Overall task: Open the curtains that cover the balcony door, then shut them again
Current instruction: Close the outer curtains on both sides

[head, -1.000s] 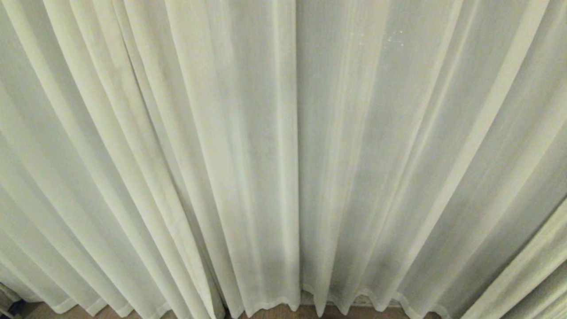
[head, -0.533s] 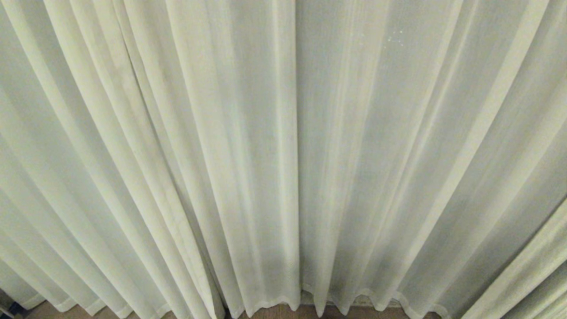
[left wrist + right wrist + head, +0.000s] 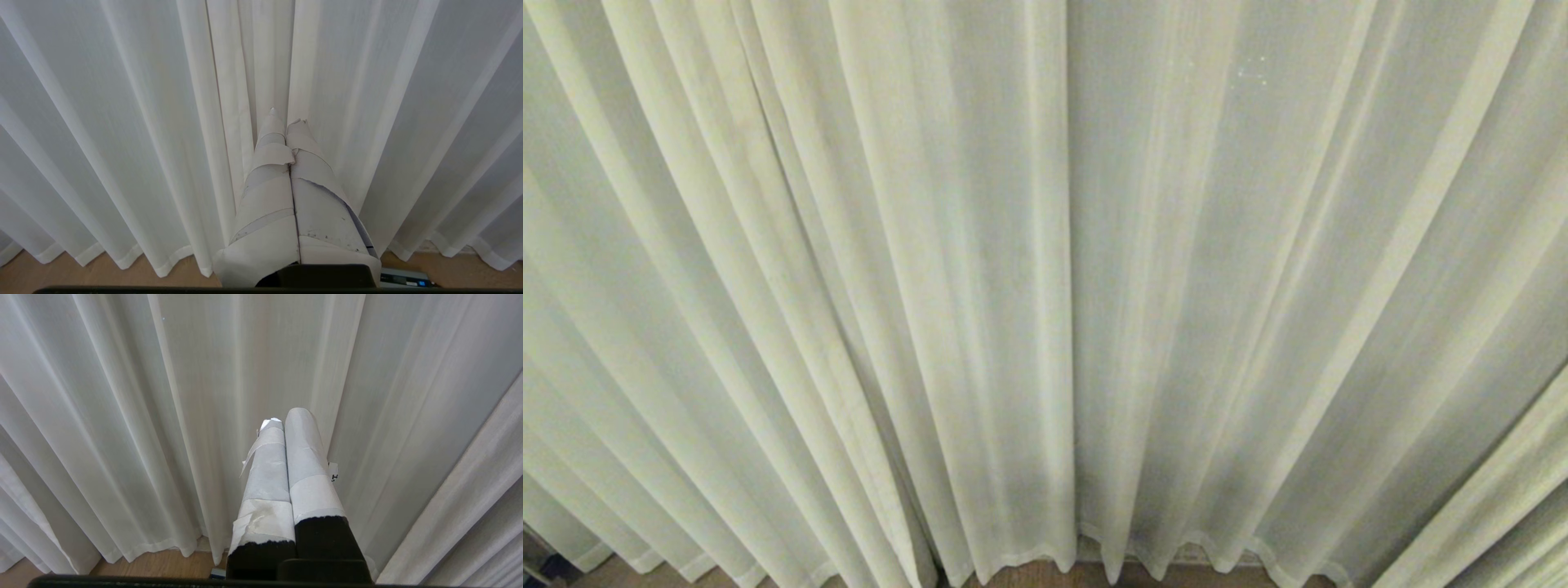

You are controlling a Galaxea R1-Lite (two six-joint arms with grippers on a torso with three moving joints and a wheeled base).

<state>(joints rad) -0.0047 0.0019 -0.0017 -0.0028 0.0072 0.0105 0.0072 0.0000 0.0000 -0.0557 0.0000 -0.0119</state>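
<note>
The left gripper [image 3: 286, 116] is closed, its 2 taped fingers [image 3: 269, 196] pressed together on nothing, the tips at or just before a deep fold. The right gripper [image 3: 288, 414] is closed and empty too, pointing at the cloth. Neither arm shows in the head view.

The curtains [image 3: 1045, 269] hang fully drawn and fill that view, and the 2 panels meet left of its middle, on the slanting line from 11 to 7 o'clock. Their wavy hem [image 3: 1029, 559] ends just above the wooden floor [image 3: 1029, 578] at 6 o'clock. The balcony door is hidden behind them.

The risks from here are probably these. Closed fingers cannot take the thin cloth, so a push may only slide over the pleats. A grip far from the seam could drag 1 fold and leave the door covered. A hard pull could strain the hanging.
</note>
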